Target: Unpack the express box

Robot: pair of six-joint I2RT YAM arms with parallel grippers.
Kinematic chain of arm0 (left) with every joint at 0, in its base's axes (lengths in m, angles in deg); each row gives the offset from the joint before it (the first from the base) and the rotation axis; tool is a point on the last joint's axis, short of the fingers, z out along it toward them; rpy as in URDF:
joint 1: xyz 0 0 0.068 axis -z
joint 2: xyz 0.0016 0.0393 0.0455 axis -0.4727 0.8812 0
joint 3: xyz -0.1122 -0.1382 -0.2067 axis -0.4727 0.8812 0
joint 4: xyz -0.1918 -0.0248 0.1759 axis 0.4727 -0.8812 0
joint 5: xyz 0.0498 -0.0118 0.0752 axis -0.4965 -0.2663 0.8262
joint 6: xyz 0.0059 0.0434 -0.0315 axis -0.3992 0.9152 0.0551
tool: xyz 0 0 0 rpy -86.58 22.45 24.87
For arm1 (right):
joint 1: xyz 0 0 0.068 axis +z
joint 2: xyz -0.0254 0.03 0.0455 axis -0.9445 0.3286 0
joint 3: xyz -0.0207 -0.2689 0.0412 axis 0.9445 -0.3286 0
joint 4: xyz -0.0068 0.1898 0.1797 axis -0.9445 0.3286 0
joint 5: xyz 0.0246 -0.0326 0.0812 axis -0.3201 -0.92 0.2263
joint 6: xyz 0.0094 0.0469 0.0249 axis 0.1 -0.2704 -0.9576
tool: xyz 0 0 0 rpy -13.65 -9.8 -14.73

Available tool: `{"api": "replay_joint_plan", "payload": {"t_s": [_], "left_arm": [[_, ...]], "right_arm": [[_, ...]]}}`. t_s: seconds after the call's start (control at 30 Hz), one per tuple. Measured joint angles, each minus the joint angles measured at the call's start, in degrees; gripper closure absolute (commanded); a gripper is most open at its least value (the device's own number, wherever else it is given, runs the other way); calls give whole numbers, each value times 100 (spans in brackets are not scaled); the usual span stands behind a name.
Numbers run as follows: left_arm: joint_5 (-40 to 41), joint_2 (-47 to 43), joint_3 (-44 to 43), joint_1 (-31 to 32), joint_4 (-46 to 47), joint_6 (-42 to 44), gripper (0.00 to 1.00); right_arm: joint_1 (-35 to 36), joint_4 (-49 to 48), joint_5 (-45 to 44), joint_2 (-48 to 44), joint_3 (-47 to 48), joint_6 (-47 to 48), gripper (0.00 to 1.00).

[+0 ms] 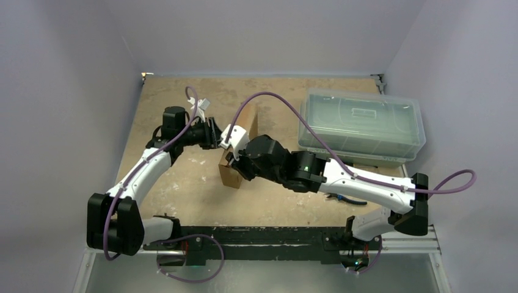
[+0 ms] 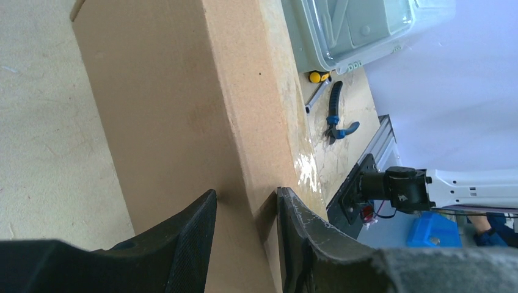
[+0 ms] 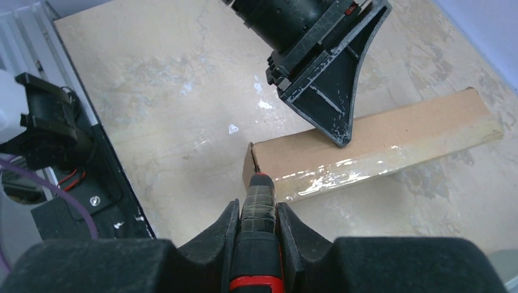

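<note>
Tabletop point(image 1: 183, 201) is lying wide and pale under everything. A big clear bin point(image 1: 360, 122) with its lid on is sitting at the far right side, well apart from the work.

In the middle of the table, the express box point(image 1: 229, 176) is standing up on a thin side instead of lying flat, and its flap is not open yet. It is not tipping over because the left gripper point(image 2: 245, 204) is braced against its upper edge. I think the box is being held up like this so that its taped side is facing the right arm.

The right gripper point(image 3: 258, 213) is squeezing a thin tool point(image 3: 261, 186) with a red and black handle. The tip of the tool is sitting right at a corner at one end of the box, just beside the shiny clear tape point(image 3: 342, 171). It looks like the tool is getting ready to cut that tape so the flap can come open.

Blue-handled pliers point(image 2: 335, 116) and a small yellow-ended screwdriver point(image 2: 316, 85) are lying near the bin, and nobody is using them
</note>
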Motion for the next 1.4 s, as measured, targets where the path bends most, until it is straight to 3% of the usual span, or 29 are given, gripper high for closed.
{"api": "replay_joint_plan", "payload": {"t_s": [0.4,0.63,0.8,0.83,0.97,1.13,1.3,1.4], "left_arm": [[0,111,-125,94,-83,136,63],[131,238,-203,210,85,-15,58],[232,1126,-756,721,693,-323,59],[212,1303,-852,776,835,-420,56],[448,1746,-1397,789,640,-459,30],[844,1635,-1552,96,-42,-420,14],[1561,1012,-1462,-1010,-649,-385,13],[1958,273,-1123,-1239,-704,-365,11]], "right_arm": [[-640,-874,1534,-710,-1034,870,100],[-651,-1073,1298,-710,-1137,776,100],[-675,-1178,669,-588,-1108,627,100],[-688,-1185,428,-461,-1001,514,100],[-780,-1191,-59,-118,-726,195,100],[-1047,-1279,-114,-24,-682,-236,100],[-1464,-1176,33,122,-546,-529,100],[-1637,-1056,94,372,-295,-675,100]]}}
